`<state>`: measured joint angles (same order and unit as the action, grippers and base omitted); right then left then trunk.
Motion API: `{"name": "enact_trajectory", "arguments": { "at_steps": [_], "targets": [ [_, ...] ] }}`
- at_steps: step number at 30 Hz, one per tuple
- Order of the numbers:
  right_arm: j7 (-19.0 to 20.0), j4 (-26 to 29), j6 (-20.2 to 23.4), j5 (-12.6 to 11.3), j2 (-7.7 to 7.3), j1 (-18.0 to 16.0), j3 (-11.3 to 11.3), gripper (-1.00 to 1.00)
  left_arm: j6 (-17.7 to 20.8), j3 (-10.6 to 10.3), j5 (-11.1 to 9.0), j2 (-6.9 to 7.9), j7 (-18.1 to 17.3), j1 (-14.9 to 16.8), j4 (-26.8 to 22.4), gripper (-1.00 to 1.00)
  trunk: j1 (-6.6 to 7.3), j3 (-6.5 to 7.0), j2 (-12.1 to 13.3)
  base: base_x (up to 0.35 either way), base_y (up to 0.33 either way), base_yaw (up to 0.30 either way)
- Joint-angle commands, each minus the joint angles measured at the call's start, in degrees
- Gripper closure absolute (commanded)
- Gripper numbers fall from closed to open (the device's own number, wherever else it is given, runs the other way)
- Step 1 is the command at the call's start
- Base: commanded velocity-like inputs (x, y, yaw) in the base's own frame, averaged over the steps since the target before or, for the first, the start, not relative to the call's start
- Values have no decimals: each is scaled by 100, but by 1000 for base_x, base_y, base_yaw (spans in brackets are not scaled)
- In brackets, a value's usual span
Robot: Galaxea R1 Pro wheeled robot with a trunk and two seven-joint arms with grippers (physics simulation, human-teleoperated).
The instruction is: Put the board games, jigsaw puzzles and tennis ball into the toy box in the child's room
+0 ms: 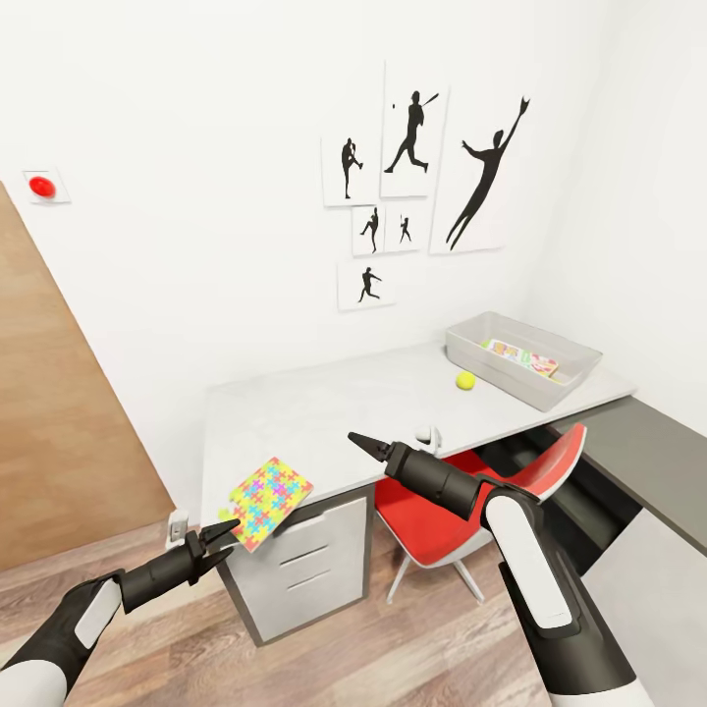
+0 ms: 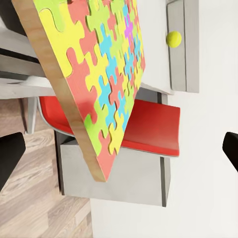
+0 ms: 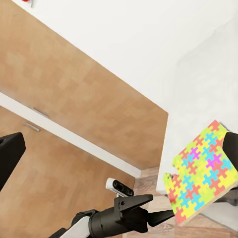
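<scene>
One jigsaw puzzle (image 1: 265, 499), a thin mosaic square, lies on the front left corner of the table (image 1: 334, 403) and overhangs its edge. My left gripper (image 1: 224, 543) is open just short of that overhanging edge, touching nothing. In the left wrist view the jigsaw puzzle (image 2: 99, 74) looms close, with the dark fingers (image 2: 10, 158) spread wide. My right gripper (image 1: 365, 445) hovers open and empty over the table's front edge. The tennis ball (image 1: 464, 380) rests beside the toy box (image 1: 491, 368) at the far right. A Skip-Bo board game (image 1: 520, 357) lies inside the box.
A red chair (image 1: 462, 506) is tucked under the table beside grey drawers (image 1: 309, 570). A lower dark grey unit (image 1: 648, 447) runs along the right wall. A wooden door (image 1: 49, 442) stands at the left. Sports silhouettes (image 1: 412, 196) hang above.
</scene>
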<state>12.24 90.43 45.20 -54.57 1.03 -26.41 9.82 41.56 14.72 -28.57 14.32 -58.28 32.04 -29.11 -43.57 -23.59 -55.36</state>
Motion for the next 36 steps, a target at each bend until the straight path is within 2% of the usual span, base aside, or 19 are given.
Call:
{"name": "enact_trajectory", "arguments": {
  "at_steps": [1, 36],
  "targets": [
    [24, 1, 24, 18, 3, -4, -7, -100, 37, 4, -18, 0, -7, 4, 2, -100, -1, -6, -4, 20, 0, 0],
    [33, 1, 24, 18, 3, -4, -15, -100, 39, 13, -26, 0, -8, 4, 2, -100, -1, -6, -4, 2, 0, 0]
  ]
}}
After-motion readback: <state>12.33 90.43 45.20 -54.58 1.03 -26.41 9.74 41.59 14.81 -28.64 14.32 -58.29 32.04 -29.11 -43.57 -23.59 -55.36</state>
